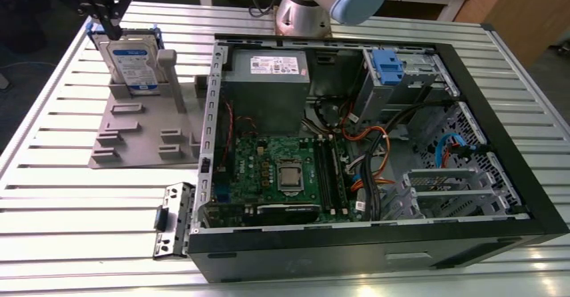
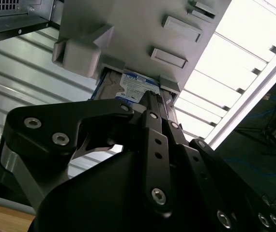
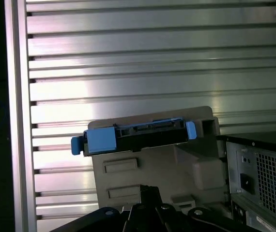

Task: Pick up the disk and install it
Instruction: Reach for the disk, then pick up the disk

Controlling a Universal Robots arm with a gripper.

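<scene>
- gripper [image 1: 109, 26]: fingers drawn tight together, nothing betw them. Tips sit right at the top edge of the disk [image 1: 132, 62]; can't tell if they touch.
- disk isn't picked up yet. It stands on edge in a slot of the grey holder [image 1: 143, 133], w/ its blue carrier bracket [image 3: 101, 141] round it. Prob parked upright so the top edge stays free for a grab from above.
- label [image 2: 135, 87] on the disk face is white-and-blue. Print's too small to read, tbh.
- holder sits on the slatted metal table [image 1: 53, 197], just beside the PC case [image 1: 374, 247], on the exterior view's left.
- case lies on its side w/ the panel off, insides facing up. IMO that's so the bays are reachable from above.
- further in: power supply [image 1: 265, 87] w/ a white sticker, text unreadable. The blue-fronted drive cage [image 1: 392, 67] is well apart from the disk.
</scene>
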